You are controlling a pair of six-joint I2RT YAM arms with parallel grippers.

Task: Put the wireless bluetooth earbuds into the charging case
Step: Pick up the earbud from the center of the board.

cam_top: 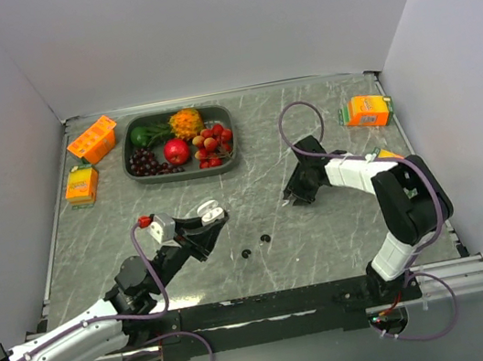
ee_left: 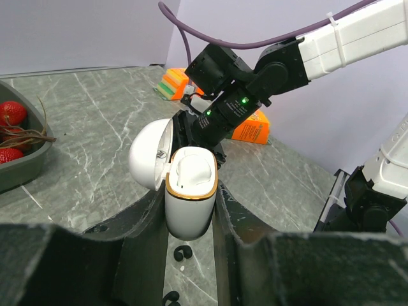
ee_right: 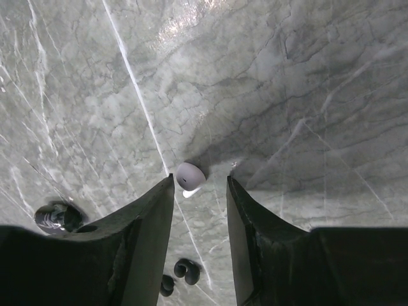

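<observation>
On the bench (ee_right: 287, 95), the right jaws straddle a white earbud (ee_right: 190, 176), half open, not gripping — the left jaws clamp the charging case (ee_left: 191, 204) upright, lid open, ready to receive it.

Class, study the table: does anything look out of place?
Yes: two black earbuds and one white earbud lie loose on the table, outside the open charging case held by the left gripper.

Tray w/ fruit (ee_left: 19, 169) cut off at edge.
</observation>
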